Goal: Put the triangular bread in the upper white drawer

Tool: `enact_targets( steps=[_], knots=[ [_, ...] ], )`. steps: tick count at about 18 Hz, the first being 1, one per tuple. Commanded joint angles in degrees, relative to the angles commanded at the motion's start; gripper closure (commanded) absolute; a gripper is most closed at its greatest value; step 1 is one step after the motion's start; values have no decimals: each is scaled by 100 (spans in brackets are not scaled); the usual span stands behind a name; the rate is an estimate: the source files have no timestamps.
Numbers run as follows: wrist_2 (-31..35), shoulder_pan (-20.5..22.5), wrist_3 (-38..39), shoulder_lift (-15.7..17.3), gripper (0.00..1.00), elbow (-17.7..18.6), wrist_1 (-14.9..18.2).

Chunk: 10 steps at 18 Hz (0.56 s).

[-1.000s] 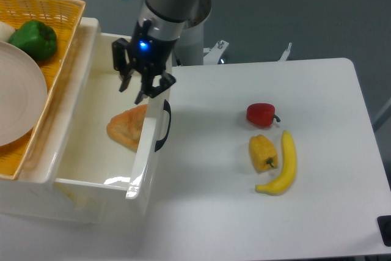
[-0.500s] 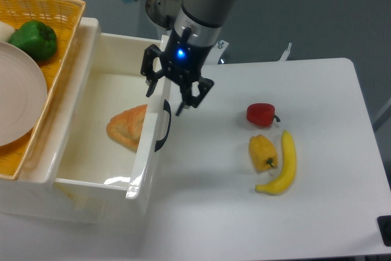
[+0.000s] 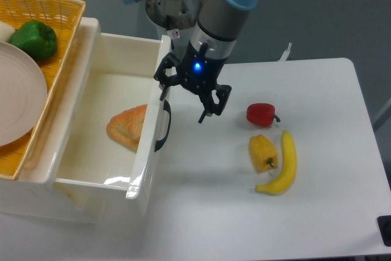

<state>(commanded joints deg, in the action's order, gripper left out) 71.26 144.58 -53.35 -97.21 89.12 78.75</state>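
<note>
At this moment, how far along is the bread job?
Placement looks done: the triangular bread lies inside the upper white drawer. The end effector hangs open and empty over the table, beside the drawer's front. Nothing in hand; the drawer stands open.

Open run of worktop [image 3: 201, 200] between the upper white drawer [image 3: 91, 90] front with its black handle [image 3: 162, 126] and the produce cluster to the right: red pepper [image 3: 261, 114], yellow pepper [image 3: 263, 153], banana [image 3: 283, 164], packed close together. End effector [image 3: 190, 101] hanging with fingers spread just right of the drawer's front wall, above that bare strip. Drawer interior mostly free apart from the triangular bread [image 3: 128, 128] against the front wall; orange basket [image 3: 55, 41] on the cabinet top, left of the open drawer.
</note>
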Motion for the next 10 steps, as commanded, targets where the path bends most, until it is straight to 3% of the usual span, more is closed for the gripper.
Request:
enact_targets(
  steps=[4, 10],
  knots=[
    [501, -9, 9, -97, 0, -26, -342],
    [941, 61, -324, -211, 0, -27, -369]
  ],
)
